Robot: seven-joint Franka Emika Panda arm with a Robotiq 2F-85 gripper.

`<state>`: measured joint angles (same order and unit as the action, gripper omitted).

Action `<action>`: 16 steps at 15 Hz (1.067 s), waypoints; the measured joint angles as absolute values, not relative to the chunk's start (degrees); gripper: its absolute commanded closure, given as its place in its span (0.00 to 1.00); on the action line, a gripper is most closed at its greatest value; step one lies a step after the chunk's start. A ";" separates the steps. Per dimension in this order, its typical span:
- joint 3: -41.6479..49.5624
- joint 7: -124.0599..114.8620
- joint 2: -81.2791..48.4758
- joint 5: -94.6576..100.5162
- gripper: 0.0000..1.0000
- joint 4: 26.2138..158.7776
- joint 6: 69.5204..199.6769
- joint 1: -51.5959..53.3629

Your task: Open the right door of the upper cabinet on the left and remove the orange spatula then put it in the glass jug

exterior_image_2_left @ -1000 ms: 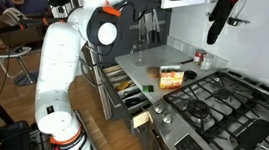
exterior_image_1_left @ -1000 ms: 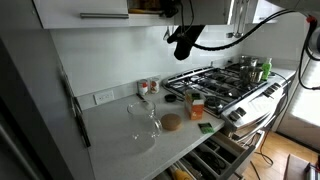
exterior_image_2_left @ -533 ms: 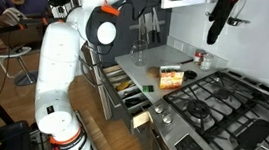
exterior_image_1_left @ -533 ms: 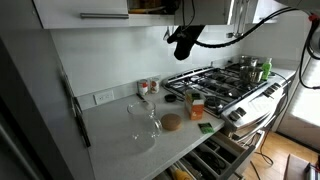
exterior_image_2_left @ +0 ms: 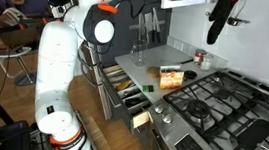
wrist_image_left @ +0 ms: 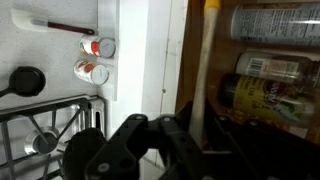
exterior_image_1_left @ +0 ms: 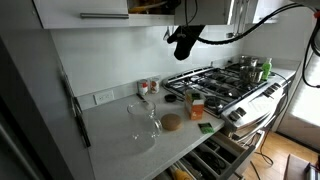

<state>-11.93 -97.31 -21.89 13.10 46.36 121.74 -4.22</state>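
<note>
The orange spatula [wrist_image_left: 206,60] lay roughly level inside the opened upper cabinet [exterior_image_1_left: 148,5], beside bottles [wrist_image_left: 270,90]. The gripper [wrist_image_left: 188,135] was clenched, apparently on the spatula's end. Opening looked done and the grasp made. Lifting the spatula out and dropping it into the glass jug [exterior_image_1_left: 143,118], mid-bench between wall and front edge, remained.

Glossy white rounded arm [exterior_image_2_left: 57,67] links, a white joint disc [exterior_image_2_left: 102,29], black gripper [wrist_image_left: 186,128] (black cables [exterior_image_1_left: 262,28] trailing).
</note>
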 measured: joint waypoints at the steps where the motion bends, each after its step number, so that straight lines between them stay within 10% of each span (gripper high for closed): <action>1: -11.93 -97.31 -21.86 13.09 0.97 46.36 121.74 -4.22; 16: -12.29 -101.09 -16.85 10.52 0.97 47.11 123.87 -6.07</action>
<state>-12.29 -101.09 -16.85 10.52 47.11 123.87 -6.07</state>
